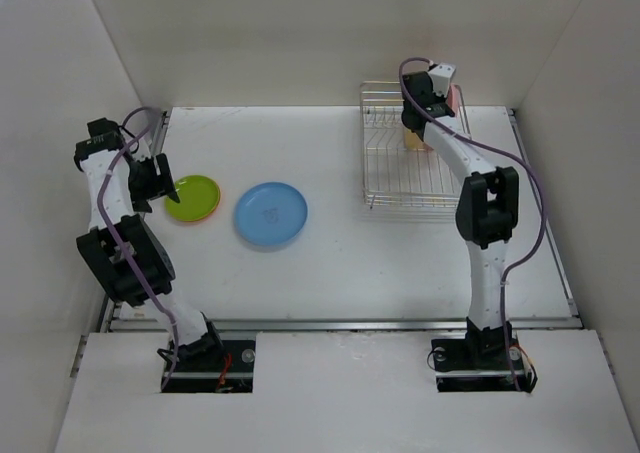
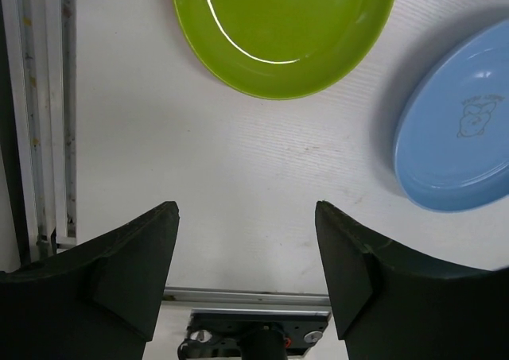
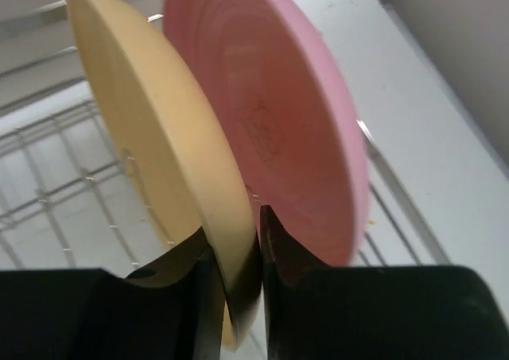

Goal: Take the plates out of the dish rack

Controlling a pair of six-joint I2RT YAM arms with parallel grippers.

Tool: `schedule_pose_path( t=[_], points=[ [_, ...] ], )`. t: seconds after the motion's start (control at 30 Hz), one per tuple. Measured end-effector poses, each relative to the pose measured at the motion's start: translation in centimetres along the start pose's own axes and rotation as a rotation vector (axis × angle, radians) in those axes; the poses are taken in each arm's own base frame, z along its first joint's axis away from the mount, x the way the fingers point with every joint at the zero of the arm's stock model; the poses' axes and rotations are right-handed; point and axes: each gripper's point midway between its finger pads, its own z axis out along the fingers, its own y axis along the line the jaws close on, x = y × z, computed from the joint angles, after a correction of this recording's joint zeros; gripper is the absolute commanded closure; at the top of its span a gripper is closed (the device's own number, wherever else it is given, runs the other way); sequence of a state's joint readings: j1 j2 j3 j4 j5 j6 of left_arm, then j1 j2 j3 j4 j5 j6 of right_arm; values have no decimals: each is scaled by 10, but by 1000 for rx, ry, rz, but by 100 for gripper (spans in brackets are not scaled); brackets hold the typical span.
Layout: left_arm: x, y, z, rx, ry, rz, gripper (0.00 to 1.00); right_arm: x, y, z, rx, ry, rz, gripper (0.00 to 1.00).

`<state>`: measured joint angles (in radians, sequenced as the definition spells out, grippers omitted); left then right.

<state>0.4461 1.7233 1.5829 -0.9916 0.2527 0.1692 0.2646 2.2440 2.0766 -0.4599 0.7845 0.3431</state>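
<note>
Jaws of my right gripper (image 3: 237, 245) clamp the pale yellow plate (image 3: 139, 114); I'd lift straight, sparing the pink plate (image 3: 274, 121) at three o'clock.

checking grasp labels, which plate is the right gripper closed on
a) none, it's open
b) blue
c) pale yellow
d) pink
c: in the right wrist view the right gripper is pinched shut on the rim of the pale yellow plate, while the pink plate stands just behind it, outside the grip.
</note>
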Motion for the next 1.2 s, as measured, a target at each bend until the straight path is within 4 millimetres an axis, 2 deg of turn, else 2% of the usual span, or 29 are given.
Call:
schedule_pose_path(
  t=[0.07,0.13,0.23,0.33,0.43,0.53,0.6,0.67,0.7,0.77,0.87,0.9,0.97,1.07,1.13,1.2],
  points=[
    [1,-5,-3,2,-4,12,33,4,-6,-2,17,7,-40,94],
    [1,-9,-7,2,-15,24,33,7,-9,-5,11,10,-45,100],
    [0,-14,-13,5,-32,39,33,2,-14,-22,11,-3,-62,100],
    [3,-17,-18,9,-42,45,33,-26,-25,-51,31,-64,-84,100],
    [7,-19,-23,15,-51,51,33,-75,-43,-91,54,-171,-60,100],
    [12,-22,-29,26,-59,58,32,-126,-64,-139,68,-285,0,100],
    [15,-24,-33,32,-65,66,32,-152,-72,-174,43,-345,44,100],
    [20,-26,-36,36,-67,71,31,-167,-71,-209,-42,-386,66,100],
    [23,-27,-39,36,-72,76,30,-170,-63,-225,-111,-398,61,100],
    [27,-28,-43,37,-80,84,29,-167,-34,-258,-310,-410,32,100],
    [31,-29,-46,40,-83,90,29,-136,45,-307,-721,-370,-65,100],
    [32,-29,-46,41,-80,92,29,-118,74,-321,-855,-335,-95,100],
    [36,-29,-45,41,-73,94,29,-67,127,-339,-1085,-219,-160,100],
    [42,-28,-42,38,-58,99,29,27,187,-339,-1281,26,-238,100],
    [47,-26,-40,33,-46,103,27,89,210,-327,-1336,192,-274,100],
    [51,-25,-39,26,-36,104,27,140,222,-316,-1357,330,-297,100]
  ],
)
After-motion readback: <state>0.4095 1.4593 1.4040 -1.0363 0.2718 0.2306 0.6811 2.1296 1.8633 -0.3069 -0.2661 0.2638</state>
